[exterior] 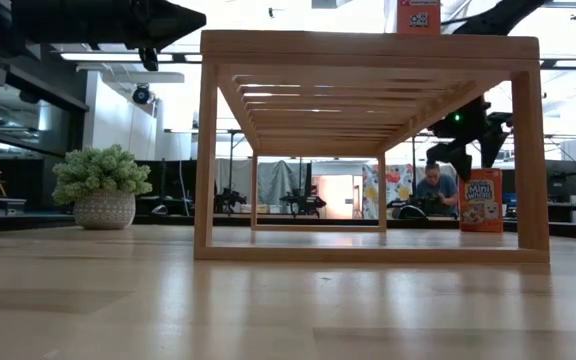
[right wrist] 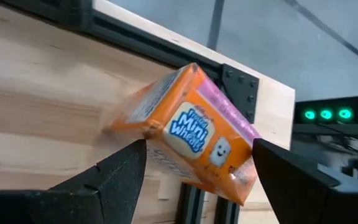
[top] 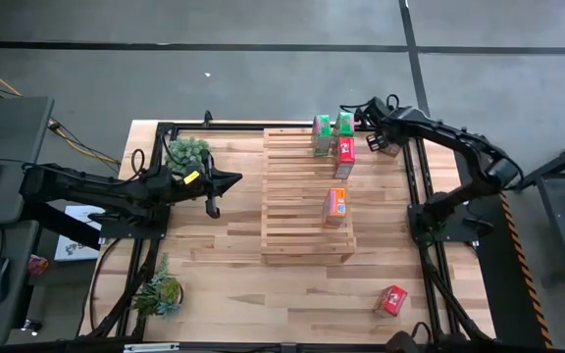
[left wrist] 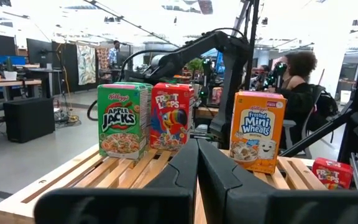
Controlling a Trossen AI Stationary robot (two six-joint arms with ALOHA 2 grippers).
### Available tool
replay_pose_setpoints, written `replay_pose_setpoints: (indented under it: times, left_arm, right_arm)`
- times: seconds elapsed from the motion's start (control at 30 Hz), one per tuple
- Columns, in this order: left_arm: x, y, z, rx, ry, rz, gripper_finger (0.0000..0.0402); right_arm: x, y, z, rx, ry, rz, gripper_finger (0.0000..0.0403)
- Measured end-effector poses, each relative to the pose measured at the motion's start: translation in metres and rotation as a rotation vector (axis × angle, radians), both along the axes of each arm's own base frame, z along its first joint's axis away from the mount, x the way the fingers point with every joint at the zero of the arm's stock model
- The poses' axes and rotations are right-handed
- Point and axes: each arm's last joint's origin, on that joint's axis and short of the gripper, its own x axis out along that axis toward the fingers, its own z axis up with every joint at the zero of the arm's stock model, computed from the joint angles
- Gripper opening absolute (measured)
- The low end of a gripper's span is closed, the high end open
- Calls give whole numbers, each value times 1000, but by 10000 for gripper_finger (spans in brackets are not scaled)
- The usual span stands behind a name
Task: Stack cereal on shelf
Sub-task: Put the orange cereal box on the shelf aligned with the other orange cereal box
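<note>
The pale slatted shelf stands mid-table. Two green cereal boxes, a red one and an orange one stand on its top. Another red box lies on the table near the right front. An orange Mini Wheats box stands on the table beside the shelf's far right corner. My right gripper is open at this box, with a finger on either side and clear of it. My left gripper is shut and empty, left of the shelf.
One potted green plant stands at the far left and another at the near left. A black frame rail runs along the table's right side. People sit in the room behind.
</note>
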Motion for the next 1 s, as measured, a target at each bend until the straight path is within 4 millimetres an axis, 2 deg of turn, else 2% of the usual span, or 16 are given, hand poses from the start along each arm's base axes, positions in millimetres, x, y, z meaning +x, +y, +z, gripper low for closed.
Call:
replay_pose_setpoints:
  times: [0.23,0.63,1.0]
  left_arm:
    - [0,0,0,0,0,0,0]
    - [0,0,0,0,0,0,0]
    - [0,0,0,8,1,1,0]
  right_arm:
    - [4,-6,-4,-17,20,30,286]
    - [9,-1,-5,26,-35,59,286]
    - [9,6,11,13,-270,-23,286]
